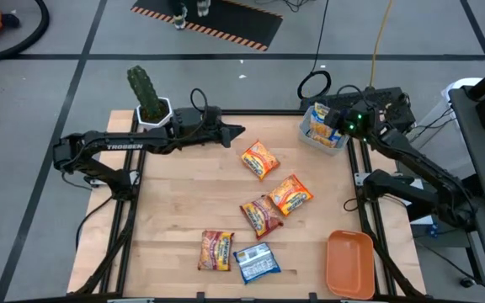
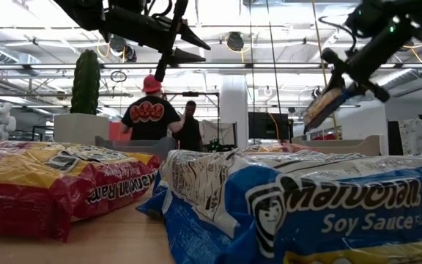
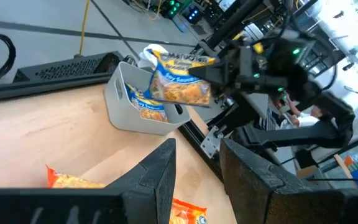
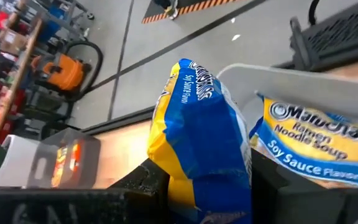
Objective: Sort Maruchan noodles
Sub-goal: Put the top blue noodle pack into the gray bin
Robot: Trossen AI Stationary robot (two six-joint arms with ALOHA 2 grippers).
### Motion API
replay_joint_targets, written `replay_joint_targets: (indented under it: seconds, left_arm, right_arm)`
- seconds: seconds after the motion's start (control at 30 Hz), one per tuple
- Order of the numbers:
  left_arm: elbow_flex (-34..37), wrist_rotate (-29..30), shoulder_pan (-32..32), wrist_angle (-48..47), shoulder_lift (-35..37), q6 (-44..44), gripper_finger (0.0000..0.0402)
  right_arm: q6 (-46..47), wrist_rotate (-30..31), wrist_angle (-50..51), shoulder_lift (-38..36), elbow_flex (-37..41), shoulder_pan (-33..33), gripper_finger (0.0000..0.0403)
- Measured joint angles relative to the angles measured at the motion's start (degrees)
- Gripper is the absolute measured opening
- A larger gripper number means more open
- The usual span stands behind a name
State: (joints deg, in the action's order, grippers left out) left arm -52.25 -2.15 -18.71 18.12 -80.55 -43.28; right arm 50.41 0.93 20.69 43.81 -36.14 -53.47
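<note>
The right gripper (image 3: 219, 73) pinches 1 blue soy sauce packet (image 3: 178, 78) between its fingers over the grey bin (image 1: 322, 135). The left gripper (image 1: 236, 131) hovers, fingers spread. 5 packets (image 1: 260, 159) lie on the bench (image 1: 175, 210).

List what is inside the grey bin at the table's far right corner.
The grey bin already holds blue-and-yellow Soy Sauce packets; their count and anything beneath are hidden. The right gripper holds another Soy Sauce packet just above it.
</note>
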Motion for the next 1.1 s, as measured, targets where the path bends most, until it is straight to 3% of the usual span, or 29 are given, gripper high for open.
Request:
replay_joint_targets:
  seconds: [0.3, 0.8, 1.1]
  left_arm:
    - [0.0, -0.54, 3.22, 0.05, 0.0, -2.34, 0.0129]
    - [0.0, -0.59, 9.31, 0.1, 0.0, -1.86, 0.0129]
    - [0.0, -0.85, 9.5, 0.1, 0.0, -0.86, 0.0129]
  right_arm:
    - [3.72, -4.11, -10.88, 0.0, 9.28, -5.66, 0.0121]
    - [-0.09, -7.02, -11.09, 3.78, 9.79, -9.84, 0.013]
    - [-0.72, -3.98, -11.51, 5.51, 9.79, -9.9, 0.0163]
